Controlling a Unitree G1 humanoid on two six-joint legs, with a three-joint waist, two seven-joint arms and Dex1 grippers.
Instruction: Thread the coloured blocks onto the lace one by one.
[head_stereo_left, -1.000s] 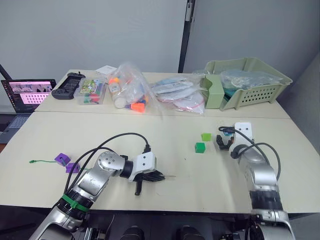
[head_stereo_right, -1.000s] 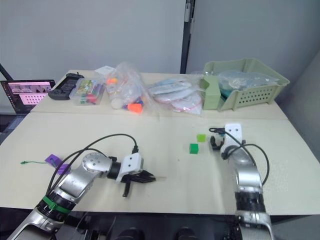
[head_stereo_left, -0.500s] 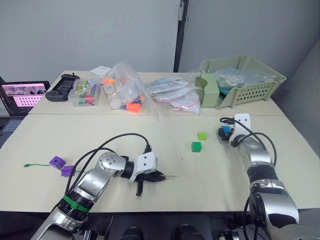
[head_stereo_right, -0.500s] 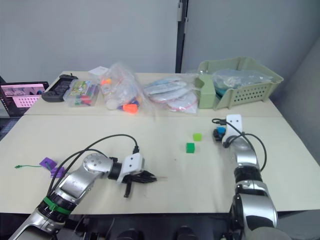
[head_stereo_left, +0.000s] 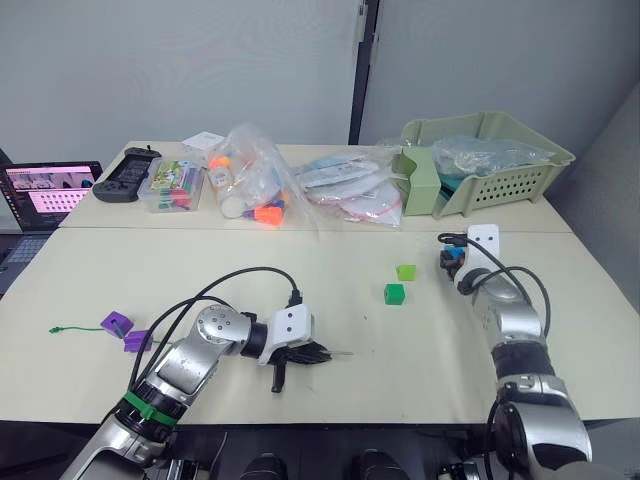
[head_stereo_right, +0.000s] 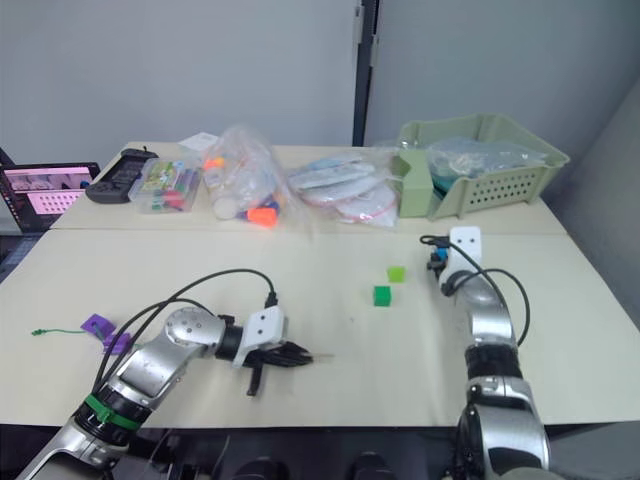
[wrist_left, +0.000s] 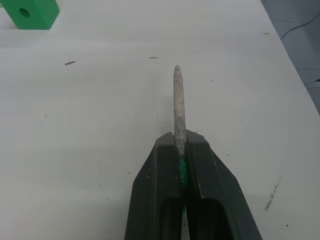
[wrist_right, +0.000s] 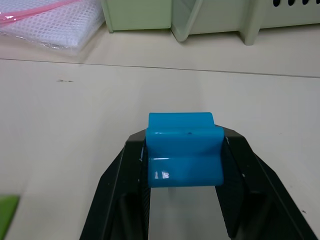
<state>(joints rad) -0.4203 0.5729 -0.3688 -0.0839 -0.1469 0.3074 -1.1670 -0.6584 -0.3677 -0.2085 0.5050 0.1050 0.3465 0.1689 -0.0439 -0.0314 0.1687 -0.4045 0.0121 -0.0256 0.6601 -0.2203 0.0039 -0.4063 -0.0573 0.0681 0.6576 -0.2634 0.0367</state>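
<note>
**Q:** Setting and stock?

**A:** Pale tabletop (head_stereo_left: 330, 400), grey wall behind. Far edge: green basket (head_stereo_left: 490, 160), bagged toys (head_stereo_left: 255, 180), laptop (head_stereo_left: 50, 190). Loose on the surface: dark green block (head_stereo_left: 395, 293), light green block (head_stereo_left: 406, 272), two purple blocks (head_stereo_left: 127, 331) at my left with the lace (head_stereo_left: 75, 328) running through or under them; I cannot tell which.

**Q:** Your left gripper?

**A:** My left gripper (wrist_left: 180, 150) is clamped on the lace just behind its stiff pale tip (wrist_left: 178, 102). The tip juts forward past the fingers, low over the table, presumably so it is free to enter a block's hole.

**Q:** Right gripper?

**A:** My right gripper (wrist_right: 184, 150) pinches the bright blue block (wrist_right: 184, 155) by two opposite sides, low at the table near the basket. Probably the grip leaves the holed faces unobstructed, though no hole is visible. Block and tip are well apart; bringing them together looks like the next job.
</note>
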